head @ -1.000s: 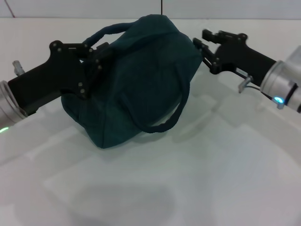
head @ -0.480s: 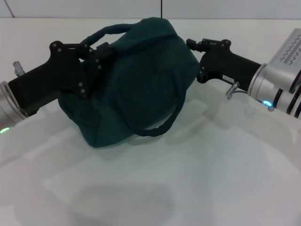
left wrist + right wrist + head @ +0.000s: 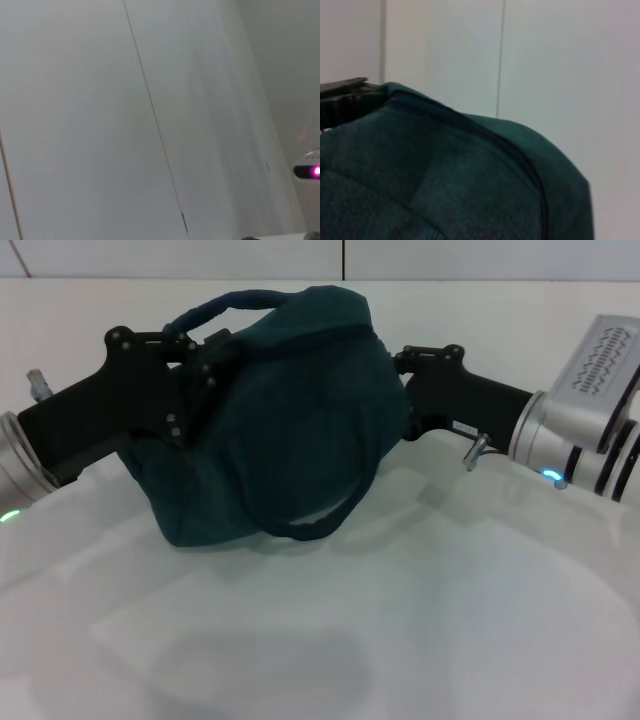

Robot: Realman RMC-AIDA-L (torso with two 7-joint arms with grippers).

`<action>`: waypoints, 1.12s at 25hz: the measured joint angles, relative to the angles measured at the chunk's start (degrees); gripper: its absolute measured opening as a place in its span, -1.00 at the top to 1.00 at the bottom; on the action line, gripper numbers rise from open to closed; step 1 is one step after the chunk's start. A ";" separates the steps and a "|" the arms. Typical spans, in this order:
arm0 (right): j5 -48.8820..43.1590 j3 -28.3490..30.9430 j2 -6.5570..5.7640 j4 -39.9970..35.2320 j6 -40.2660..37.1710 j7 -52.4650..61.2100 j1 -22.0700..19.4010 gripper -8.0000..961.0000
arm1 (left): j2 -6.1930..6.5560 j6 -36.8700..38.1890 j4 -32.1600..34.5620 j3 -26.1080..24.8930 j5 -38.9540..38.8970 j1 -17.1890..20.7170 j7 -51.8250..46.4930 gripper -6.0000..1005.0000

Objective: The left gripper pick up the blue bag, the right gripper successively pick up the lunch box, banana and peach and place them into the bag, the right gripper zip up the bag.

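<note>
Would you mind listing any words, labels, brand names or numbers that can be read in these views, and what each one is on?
None can be read.
The right gripper carries a small pale label on its black body, too small to read.
The blue bag, the left gripper and the white table show no lettering.
The left wrist view shows only a pale wall and a pink light; the right wrist view shows only bag fabric and wall.

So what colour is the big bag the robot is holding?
The blue bag is dark teal-blue all over, with no pattern. The head view shows it best.
</note>
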 joint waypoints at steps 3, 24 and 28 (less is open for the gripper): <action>-0.03 -1.55 0.01 -0.49 0.06 0.07 0.25 0.43 | -0.04 -0.64 0.00 0.00 0.00 0.00 0.00 0.91; 0.50 6.00 -0.44 2.92 0.86 0.76 -1.99 0.95 | -0.58 -1.11 -0.26 -1.56 -0.55 0.01 0.09 0.91; 0.48 6.94 -0.47 3.59 1.03 1.27 -1.89 0.93 | -0.86 -1.08 -0.29 -1.54 -0.42 -0.24 0.03 0.91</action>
